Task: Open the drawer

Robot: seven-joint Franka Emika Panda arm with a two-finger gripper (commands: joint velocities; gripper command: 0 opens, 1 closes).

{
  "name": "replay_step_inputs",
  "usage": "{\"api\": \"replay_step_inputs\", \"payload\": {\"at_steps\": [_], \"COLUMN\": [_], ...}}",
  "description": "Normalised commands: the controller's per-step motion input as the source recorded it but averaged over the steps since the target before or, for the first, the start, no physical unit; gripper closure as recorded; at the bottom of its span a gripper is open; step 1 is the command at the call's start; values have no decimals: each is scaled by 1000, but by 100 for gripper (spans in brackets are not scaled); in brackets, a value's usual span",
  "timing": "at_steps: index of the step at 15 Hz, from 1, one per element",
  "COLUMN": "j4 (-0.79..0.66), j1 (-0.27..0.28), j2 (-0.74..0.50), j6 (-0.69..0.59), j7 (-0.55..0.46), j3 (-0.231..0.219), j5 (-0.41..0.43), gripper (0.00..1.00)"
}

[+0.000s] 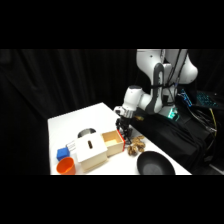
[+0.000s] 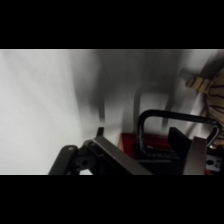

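Scanning left to right in the side view, I see an orange cup point(image 1: 65, 166) and blue block point(image 1: 63, 153) at the lower left of the desk point(image 1: 65, 122), then the beige wooden box point(image 1: 90, 150). The drawer point(image 1: 113, 142) is just right of centre, already drawn partly out. The gripper point(image 1: 124, 134) sits at its red front. In the wrist view the wire loop handle point(image 2: 172, 122) stands between the jaws; they are open, not gripping it. I judge the pull is not underway; next, draw straight outward, away from the box.
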Motion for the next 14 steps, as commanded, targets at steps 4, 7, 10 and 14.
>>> {"api": "replay_step_inputs", "payload": {"at_steps": [4,7,10,14], "j4": [-141,-121,-33,211], "j1": [235,240,8,-84], "j2": [-610,-767,-886,-657], "j6": [-524,-737,-900,-857], "j7": [22,61,167,91], "j3": [-115,-170,-17,104], "j5": [74,-20,-176,-24], "gripper": [0,0,0,0]}}
